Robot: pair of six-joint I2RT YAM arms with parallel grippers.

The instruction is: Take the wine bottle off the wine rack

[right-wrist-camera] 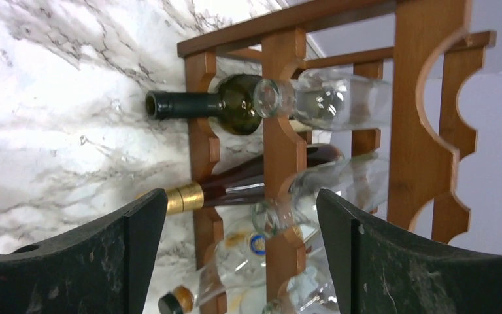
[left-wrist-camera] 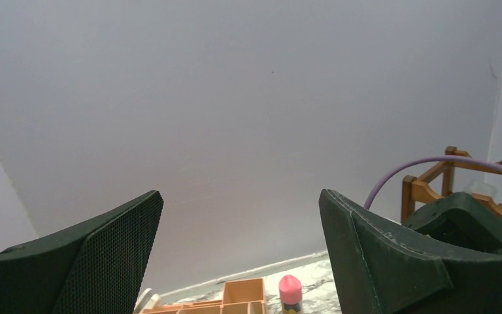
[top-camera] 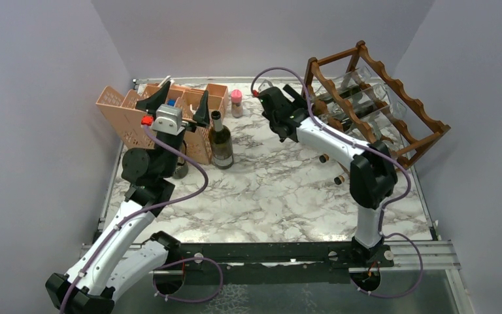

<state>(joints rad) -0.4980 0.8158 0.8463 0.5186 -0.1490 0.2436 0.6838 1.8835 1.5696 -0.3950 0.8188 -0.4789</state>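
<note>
Dark wooden wine rack (right-wrist-camera: 281, 157) sits right ahead of the right gripper (right-wrist-camera: 240, 212), jaws wide and empty, a gold-capped wine bottle (right-wrist-camera: 232, 186) lying in it just beyond, while the left gripper (left-wrist-camera: 240, 209) gapes empty too.

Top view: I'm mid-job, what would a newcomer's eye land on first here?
The dark wooden wine rack at the back right, stacked with lying bottles, the right tool open just before it. Then a lone dark bottle standing upright mid-table beside the peach basket.
</note>
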